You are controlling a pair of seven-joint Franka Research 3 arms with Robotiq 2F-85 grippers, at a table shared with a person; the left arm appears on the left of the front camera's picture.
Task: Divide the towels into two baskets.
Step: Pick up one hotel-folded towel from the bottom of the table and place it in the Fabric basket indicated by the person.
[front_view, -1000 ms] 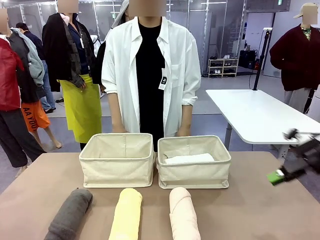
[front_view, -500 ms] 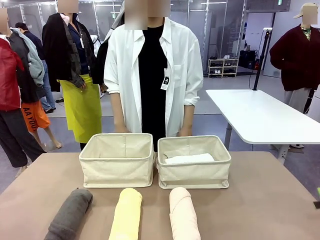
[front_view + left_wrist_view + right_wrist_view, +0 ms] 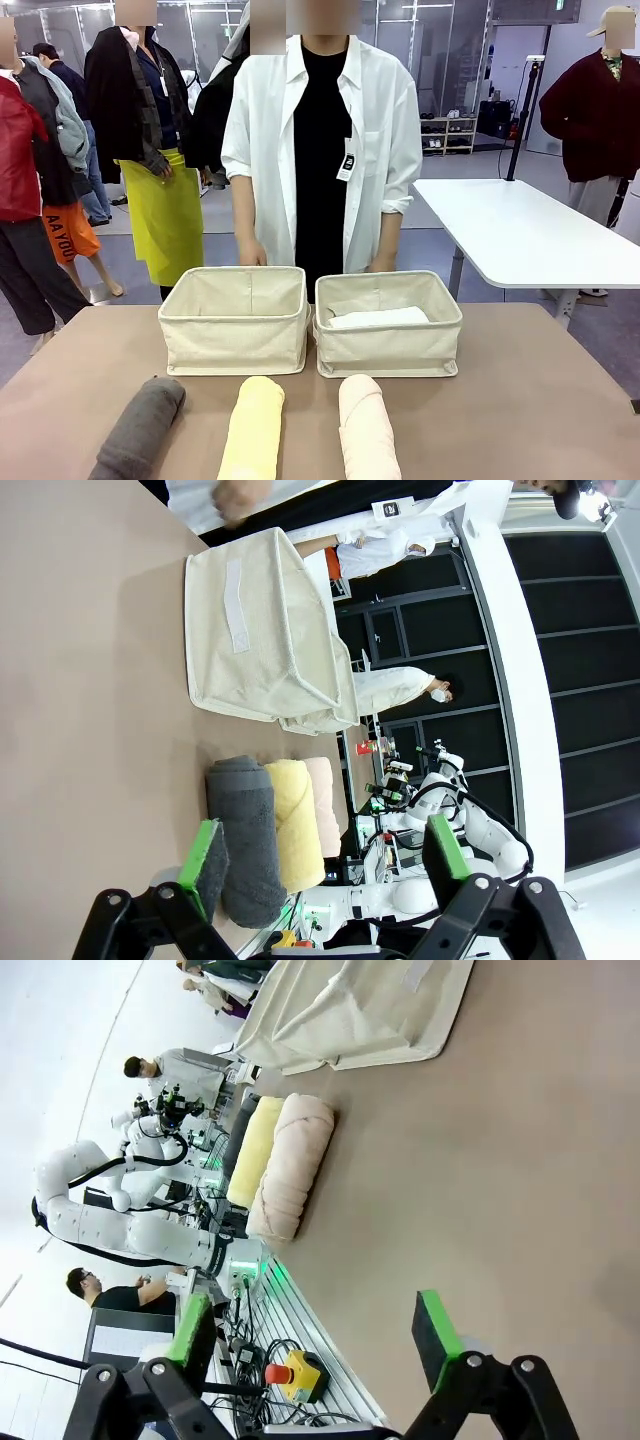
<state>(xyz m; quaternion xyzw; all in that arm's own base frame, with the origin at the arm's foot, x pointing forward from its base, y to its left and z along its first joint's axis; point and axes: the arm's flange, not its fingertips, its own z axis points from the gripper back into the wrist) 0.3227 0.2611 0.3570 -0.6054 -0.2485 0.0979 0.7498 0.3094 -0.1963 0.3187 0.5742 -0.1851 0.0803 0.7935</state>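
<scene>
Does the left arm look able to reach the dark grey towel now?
Probably yes: the open left end effector hangs near the dark grey towel, nothing between them; the yellow towel lies beside it.

A rolled dark grey towel [image 3: 245,840] lies just beyond the left jaws, with a pale yellow towel [image 3: 295,820] beside it and a peach-pink towel [image 3: 290,1165] ahead of the right jaws. Farther off stand the cream left basket [image 3: 235,345] and the right basket [image 3: 390,350], which holds a white towel [image 3: 378,318].

Left hand [image 3: 322,858] and right hand [image 3: 312,1330] both gape, apparently empty.
</scene>
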